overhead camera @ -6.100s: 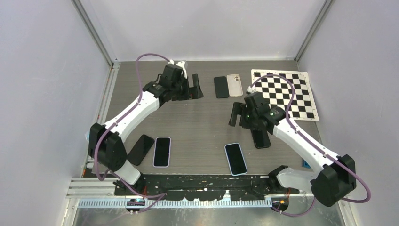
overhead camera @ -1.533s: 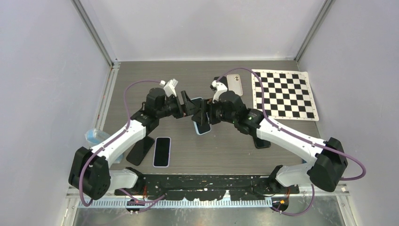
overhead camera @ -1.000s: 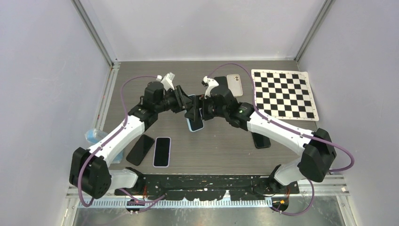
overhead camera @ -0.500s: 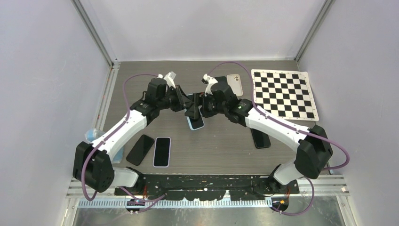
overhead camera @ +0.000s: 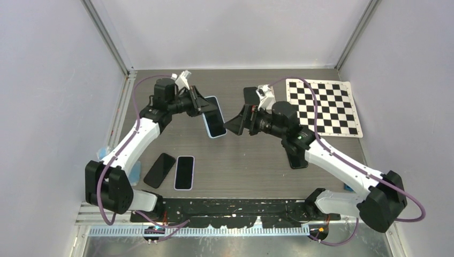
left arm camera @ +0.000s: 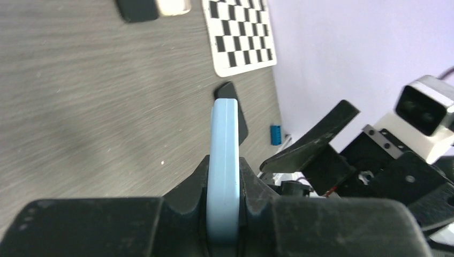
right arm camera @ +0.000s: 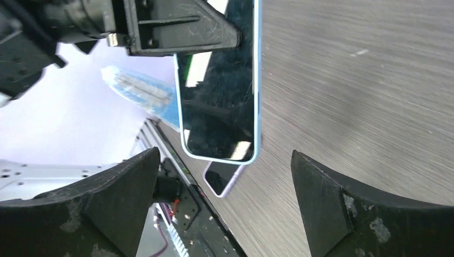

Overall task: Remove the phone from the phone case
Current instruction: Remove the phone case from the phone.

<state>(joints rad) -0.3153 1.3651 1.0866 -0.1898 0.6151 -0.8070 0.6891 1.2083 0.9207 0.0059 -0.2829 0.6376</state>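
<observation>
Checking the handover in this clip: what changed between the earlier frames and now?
The blue-cased phone lay at the front six seconds ago, then was lifted and gripped from both sides. Now the right gripper has let go and backed off open, and the left gripper, clamped on the phone, holds it above the table. The checkerboard and purple-cased phone stayed put.

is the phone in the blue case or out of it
In: the phone screen is framed by the blue case rim, both clamped by the left gripper.
</observation>
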